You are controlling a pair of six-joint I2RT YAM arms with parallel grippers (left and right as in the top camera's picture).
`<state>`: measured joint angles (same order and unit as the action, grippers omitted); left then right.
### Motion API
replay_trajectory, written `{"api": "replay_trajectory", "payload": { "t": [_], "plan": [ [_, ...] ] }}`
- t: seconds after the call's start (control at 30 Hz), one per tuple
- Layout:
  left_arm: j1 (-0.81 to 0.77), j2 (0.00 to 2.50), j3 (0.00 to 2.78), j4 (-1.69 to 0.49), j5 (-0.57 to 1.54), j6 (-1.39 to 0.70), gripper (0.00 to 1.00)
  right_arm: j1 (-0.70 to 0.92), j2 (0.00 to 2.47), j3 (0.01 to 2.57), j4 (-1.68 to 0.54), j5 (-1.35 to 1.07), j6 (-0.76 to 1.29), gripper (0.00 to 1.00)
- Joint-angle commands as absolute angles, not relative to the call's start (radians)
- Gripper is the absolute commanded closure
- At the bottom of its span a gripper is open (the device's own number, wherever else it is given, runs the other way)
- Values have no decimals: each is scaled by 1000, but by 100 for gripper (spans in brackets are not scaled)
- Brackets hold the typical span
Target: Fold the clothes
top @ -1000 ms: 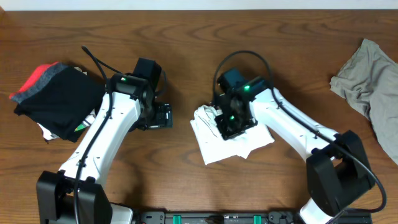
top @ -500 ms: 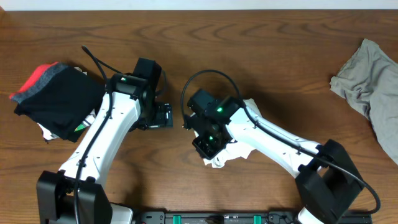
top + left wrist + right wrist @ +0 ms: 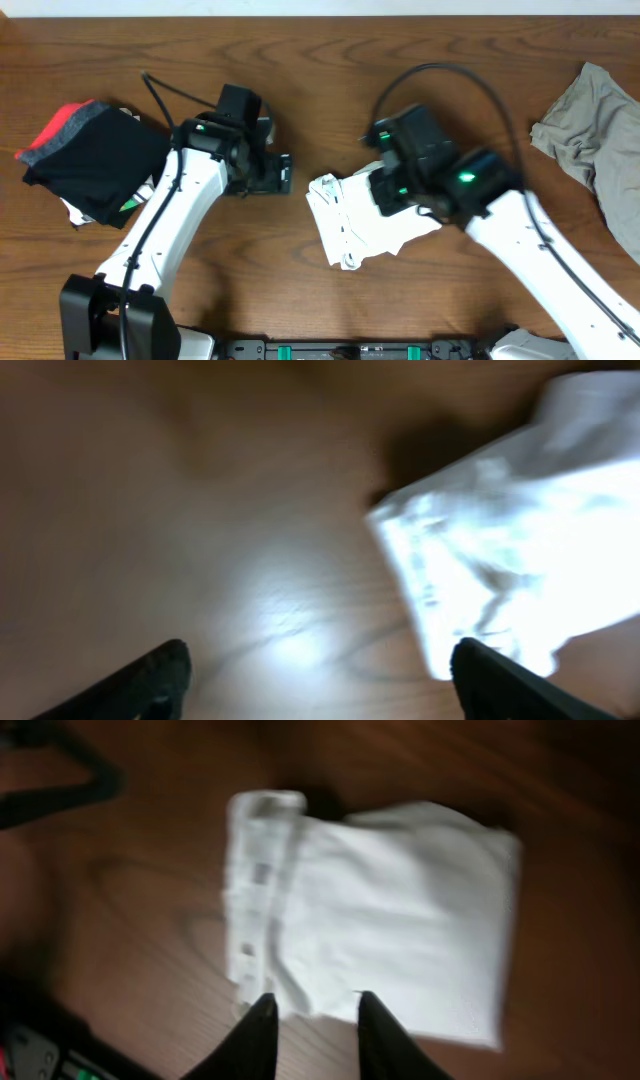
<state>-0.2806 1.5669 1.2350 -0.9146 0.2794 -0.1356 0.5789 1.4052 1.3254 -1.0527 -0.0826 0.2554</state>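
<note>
Wood table (image 3: 320, 60) under it all; black-and-red pile (image 3: 95, 160) well to the left of the left gripper (image 3: 320, 665); khaki-grey garment (image 3: 595, 130) well clear of the right gripper (image 3: 312, 1020), off to its side; folded white T-shirt (image 3: 345, 225) lies flat just ahead of both sets of fingertips; left fingers spread wide, empty; right fingers slightly parted, gripping nothing.

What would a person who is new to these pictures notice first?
The folded white garment at the centre of the table stands out, bright on the dark wood. Next come a black and red pile at the left edge and a crumpled khaki-grey garment at the right.
</note>
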Motion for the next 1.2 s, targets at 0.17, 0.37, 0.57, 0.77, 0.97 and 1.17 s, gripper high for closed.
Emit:
{"api": "replay_trajectory", "payload": {
  "t": [0.17,0.37,0.57,0.77,0.97,1.17],
  "plan": [
    [-452,1538,1250,-676,392,86,24,485,1463,1277,-1176,-35,417,73],
    [-531,1592,1250,-604,327,108,27,485,1494,1142,-1139,-36,500,74],
    [-545,1690,1250,-596,327,108,30,485,1498,983,-1005,-59,539,73],
    [-545,1808,1250,-602,328,108,30,485,1499,870,-861,-61,546,71],
    [-545,1838,1250,-720,278,108,31,484,1512,788,-706,-60,546,68],
    [-545,1839,1242,-860,234,94,36,484,1557,762,-574,-40,546,67]
  ]
}}
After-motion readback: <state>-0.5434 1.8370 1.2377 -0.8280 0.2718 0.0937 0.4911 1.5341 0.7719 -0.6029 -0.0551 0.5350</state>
